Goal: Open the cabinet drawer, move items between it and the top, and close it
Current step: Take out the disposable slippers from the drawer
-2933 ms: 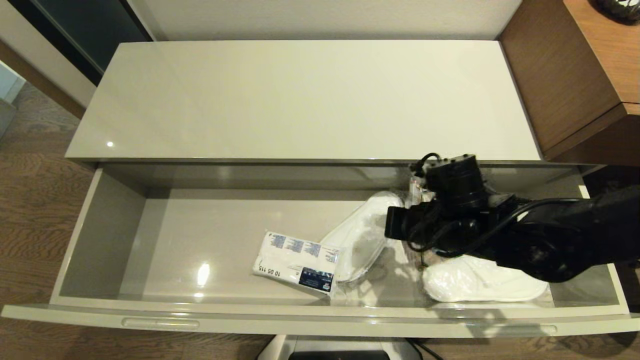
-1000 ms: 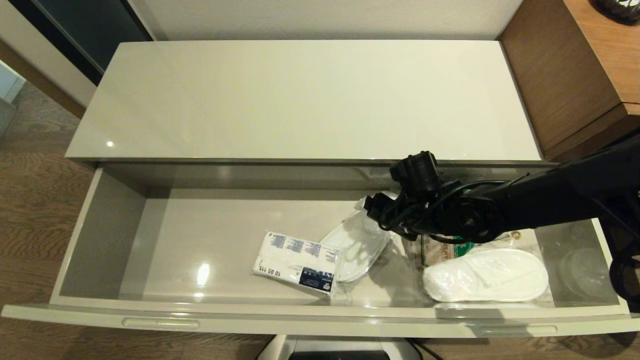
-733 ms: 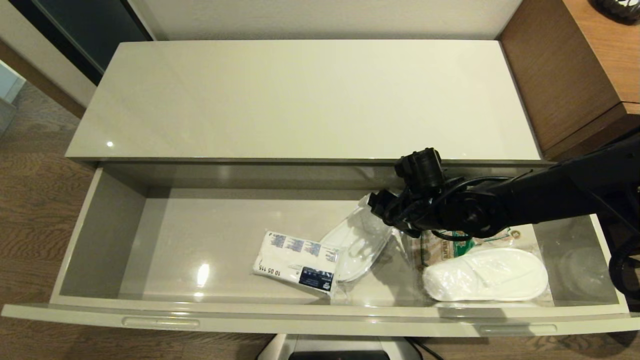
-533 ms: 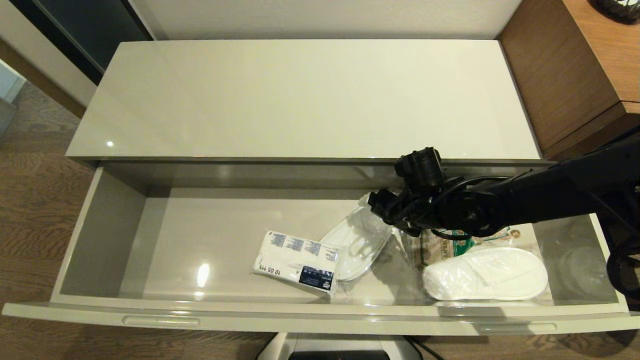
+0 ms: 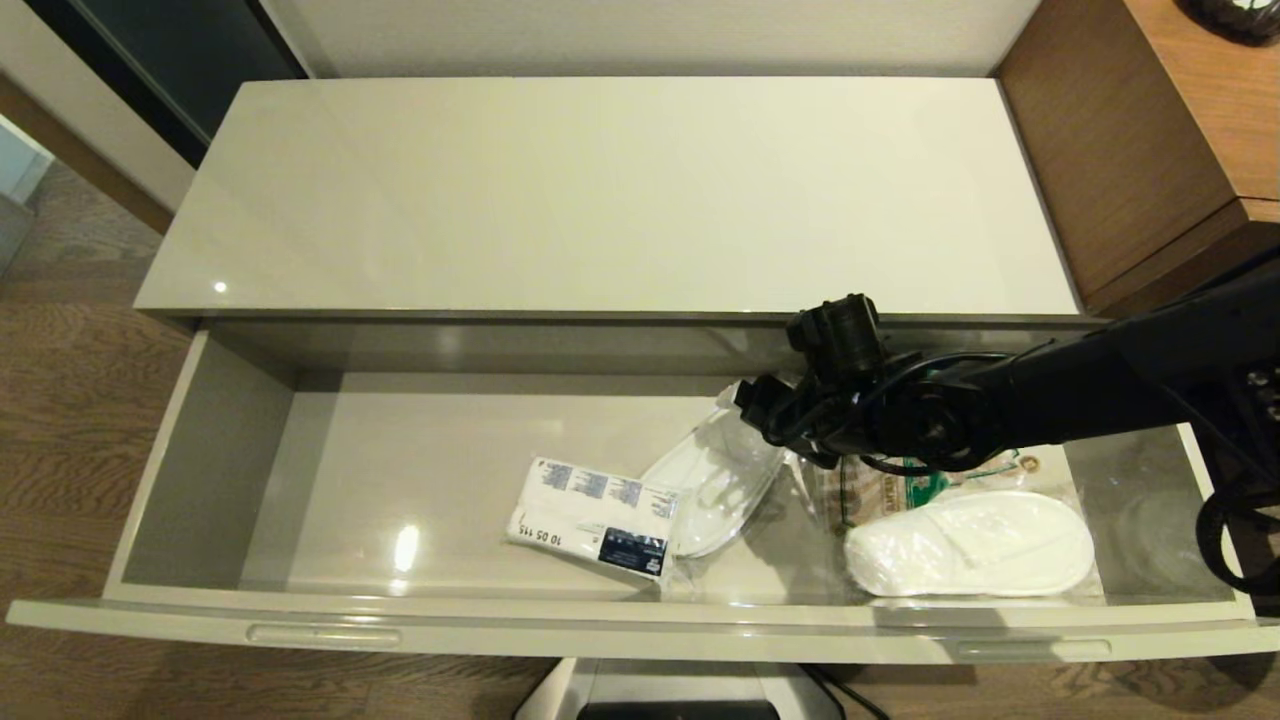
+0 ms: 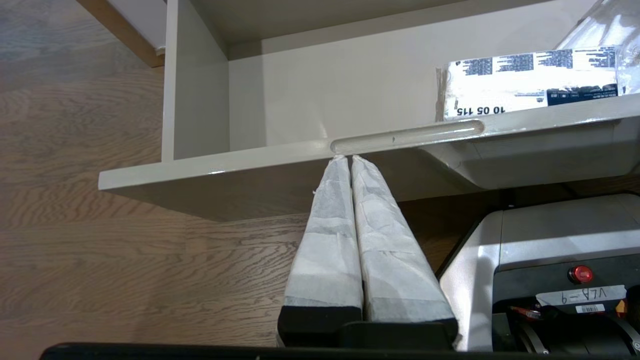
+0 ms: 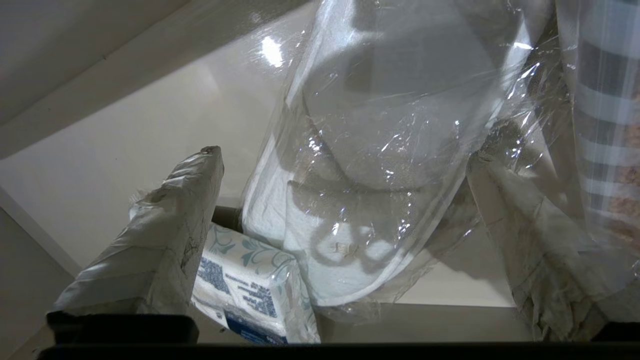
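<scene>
The cabinet drawer (image 5: 200,470) is pulled out below the glossy top (image 5: 600,200), which is bare. In it lie the white tissue packet (image 5: 585,515) with blue print and, overlapping its right end, a white slipper in clear wrap (image 5: 705,485). My right gripper (image 7: 344,155) is open low over that slipper's (image 7: 370,150) back end, one finger on each side of the wrap, the tissue packet (image 7: 240,285) beside one finger. My left gripper (image 6: 348,157) is shut and empty, its tips just below the drawer's left slot handle (image 6: 407,136).
A second wrapped white slipper (image 5: 968,545) and a green-printed packet (image 5: 900,490) lie at the drawer's right, under my right arm (image 5: 1050,400). Taller brown wood-grain furniture (image 5: 1150,150) stands at the right. My base (image 6: 550,260) sits under the drawer front.
My right gripper has swung left from over the right-hand slipper to the middle slipper's back end. Over the last second it has barely moved. The items lie where they were.
</scene>
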Controlling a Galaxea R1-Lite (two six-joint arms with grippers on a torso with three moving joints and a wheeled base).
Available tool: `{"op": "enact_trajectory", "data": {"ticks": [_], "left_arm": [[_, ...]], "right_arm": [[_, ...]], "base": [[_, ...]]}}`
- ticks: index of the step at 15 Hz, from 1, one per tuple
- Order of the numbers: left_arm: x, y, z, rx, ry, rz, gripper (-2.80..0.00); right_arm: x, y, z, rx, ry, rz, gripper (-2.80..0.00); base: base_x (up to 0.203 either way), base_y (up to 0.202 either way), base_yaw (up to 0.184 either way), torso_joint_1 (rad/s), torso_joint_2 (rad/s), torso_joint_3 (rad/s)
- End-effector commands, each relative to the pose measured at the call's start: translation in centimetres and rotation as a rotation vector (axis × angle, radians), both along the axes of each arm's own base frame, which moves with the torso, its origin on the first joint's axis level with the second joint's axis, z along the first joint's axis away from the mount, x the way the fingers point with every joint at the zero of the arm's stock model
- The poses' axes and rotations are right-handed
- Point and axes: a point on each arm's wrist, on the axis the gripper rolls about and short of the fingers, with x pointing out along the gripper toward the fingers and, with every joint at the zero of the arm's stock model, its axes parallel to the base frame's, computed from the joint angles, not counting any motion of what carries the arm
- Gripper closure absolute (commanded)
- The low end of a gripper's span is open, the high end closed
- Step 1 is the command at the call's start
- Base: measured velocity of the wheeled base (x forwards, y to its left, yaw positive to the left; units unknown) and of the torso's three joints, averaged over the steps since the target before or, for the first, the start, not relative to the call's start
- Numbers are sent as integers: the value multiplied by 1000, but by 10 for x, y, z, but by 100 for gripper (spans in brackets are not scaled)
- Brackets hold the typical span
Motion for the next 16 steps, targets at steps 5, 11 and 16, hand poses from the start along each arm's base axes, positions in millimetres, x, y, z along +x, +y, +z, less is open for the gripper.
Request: {"op": "enact_trajectory", "data": {"ticks": [5,11,16], "left_arm": [[0,0,0,1,1,1,0],[0,0,0,1,1,1,0],[0,0,0,1,1,1,0]], "right_arm": [[0,4,-12,-16,26,-3,-280],[-11,9,0,-61,-17,-30,-280],[-17,22,-15,-96,6,-24,-280]], "base": [[0,0,0,0,0,0],[0,0,0,0,0,0],[0,0,0,0,0,0]]}}
